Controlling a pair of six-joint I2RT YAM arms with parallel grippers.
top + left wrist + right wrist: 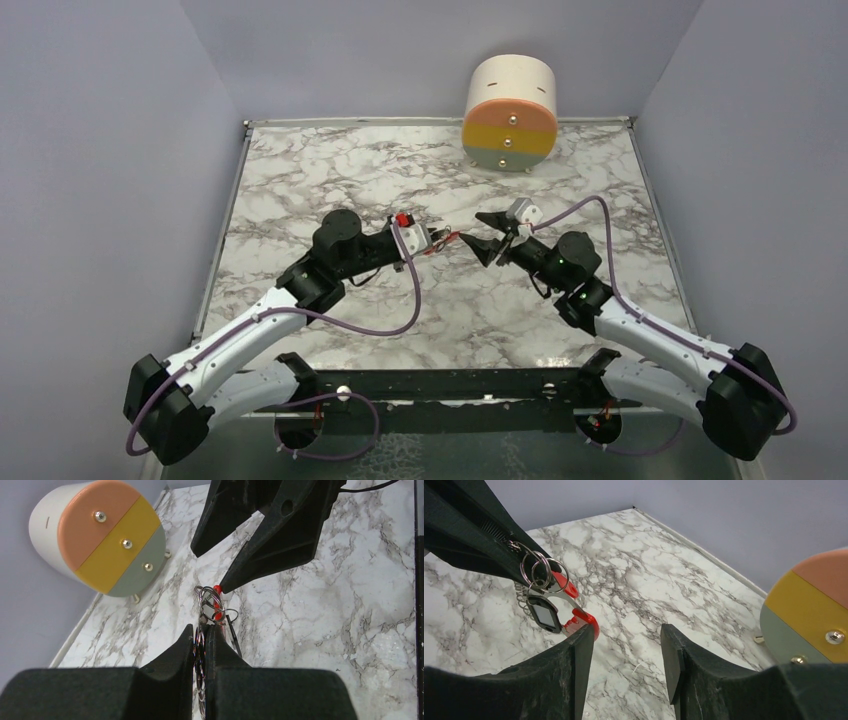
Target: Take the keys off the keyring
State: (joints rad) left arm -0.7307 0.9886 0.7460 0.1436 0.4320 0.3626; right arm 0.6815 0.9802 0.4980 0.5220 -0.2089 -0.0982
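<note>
While the left gripper [201, 630] clamps the thin silver keyring [541, 572], the right gripper [626, 635], jaws apart, should close squarely on the small dark-headed key [544, 615].

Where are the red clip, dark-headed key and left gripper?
red clip [568, 587]: right wrist view, upper end.
dark-headed key [544, 615]: right wrist view, head.
left gripper [201, 628]: left wrist view, between fingertips.
</note>
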